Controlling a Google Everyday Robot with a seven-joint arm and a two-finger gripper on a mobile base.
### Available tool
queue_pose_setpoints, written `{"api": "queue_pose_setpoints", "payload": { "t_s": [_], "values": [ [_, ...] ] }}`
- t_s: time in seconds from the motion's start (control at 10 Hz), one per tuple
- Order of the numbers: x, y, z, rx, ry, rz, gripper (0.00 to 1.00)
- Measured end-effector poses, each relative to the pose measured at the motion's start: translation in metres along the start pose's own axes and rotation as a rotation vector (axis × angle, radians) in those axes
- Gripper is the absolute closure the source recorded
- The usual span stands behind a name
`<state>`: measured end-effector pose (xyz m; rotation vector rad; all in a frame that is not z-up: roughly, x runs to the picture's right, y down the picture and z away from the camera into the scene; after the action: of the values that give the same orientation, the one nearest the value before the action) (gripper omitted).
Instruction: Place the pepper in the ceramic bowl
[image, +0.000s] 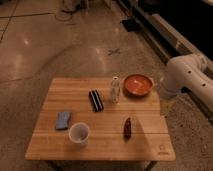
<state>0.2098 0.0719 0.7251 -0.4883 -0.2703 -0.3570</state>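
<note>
Wooden table (70, 100) — pepper (128, 128) lies on it, outside ceramic bowl (138, 84) | white cup (79, 134) upright | gripper (164, 106) beside right edge — fingers apart

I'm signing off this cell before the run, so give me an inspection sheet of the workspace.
Surface: light wooden table, slatted top.
Job's things: small dark red pepper lies front right on the table, untouched; round orange-red ceramic bowl at the far right corner, nothing seen inside.
Clutter: white cup, black rectangular bar, small pale upright bottle, flat blue object.
Gripper: gripper hangs from the white arm beside the table's right edge, open, holding nothing.
Cables: dark tangle on the floor at the top edge, possibly cables.
Surroundings: polished floor with a cross mark; dark structure along the right.
</note>
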Motion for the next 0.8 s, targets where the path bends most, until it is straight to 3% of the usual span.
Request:
{"api": "queue_pose_setpoints", "payload": {
  "t_s": [0.2, 0.4, 0.6, 0.8],
  "values": [
    [-0.024, 0.000, 0.030, 0.001, -0.045, -0.189, 0.20],
    [-0.035, 0.008, 0.059, -0.008, -0.062, -0.384, 0.20],
    [-0.038, 0.017, 0.082, -0.020, -0.062, -0.504, 0.20],
    [-0.039, 0.022, 0.099, -0.023, -0.049, -0.550, 0.20]
  ]
}}
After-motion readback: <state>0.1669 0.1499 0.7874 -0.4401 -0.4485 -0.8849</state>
